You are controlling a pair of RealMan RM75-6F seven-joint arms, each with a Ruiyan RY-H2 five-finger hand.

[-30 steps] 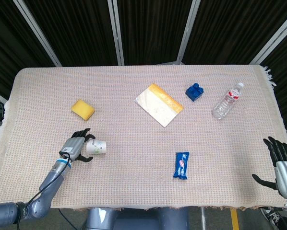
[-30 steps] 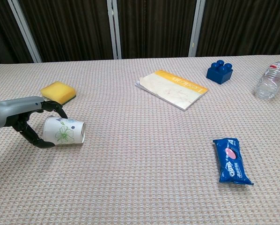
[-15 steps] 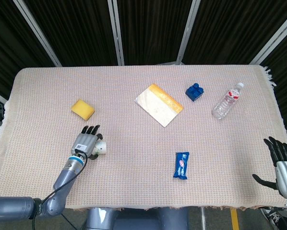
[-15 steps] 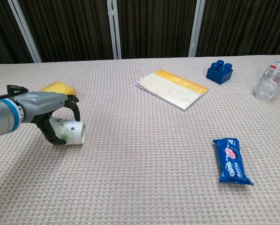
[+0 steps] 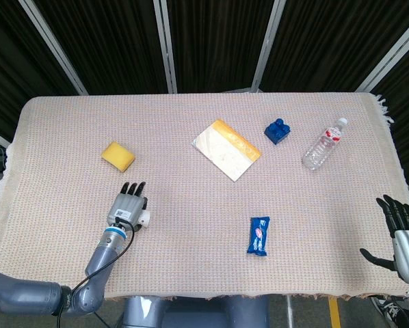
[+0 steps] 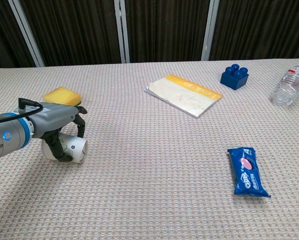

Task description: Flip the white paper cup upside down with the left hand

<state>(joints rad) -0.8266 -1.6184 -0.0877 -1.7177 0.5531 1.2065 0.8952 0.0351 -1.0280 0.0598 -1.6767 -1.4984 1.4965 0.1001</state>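
Looking down from the head view, the left hand (image 5: 127,206) is lying over the white paper cup (image 5: 143,218) near the front left of the woven tablecloth (image 5: 191,205), its fingers pointing away from the robot, so that only a sliver of white is showing at the hand's right edge. A yellow sponge (image 5: 117,156) is sitting a little beyond the hand. Further right are lying a notebook (image 5: 226,149) with a yellow spine, a blue toy brick (image 5: 278,130), a clear water bottle (image 5: 324,143) on its side, and a blue snack packet (image 5: 258,236) near the front edge. The right hand (image 5: 403,231) is hanging off the table's right front corner with its fingers spread, holding nothing.

Turning to the chest view, the cup (image 6: 74,148) is lying on its side on the cloth, its round end facing right. The left hand (image 6: 59,122) is wrapping it from above, fingers curling down over the far side and the thumb hooking underneath, so it appears to be gripping the cup.

The step in hand seems to be securing the grasp, with the flip not yet made. Next, the hand would probably need to lift the cup clear, rotate the wrist until the mouth faces down, and set it on the cloth without crushing the thin wall.
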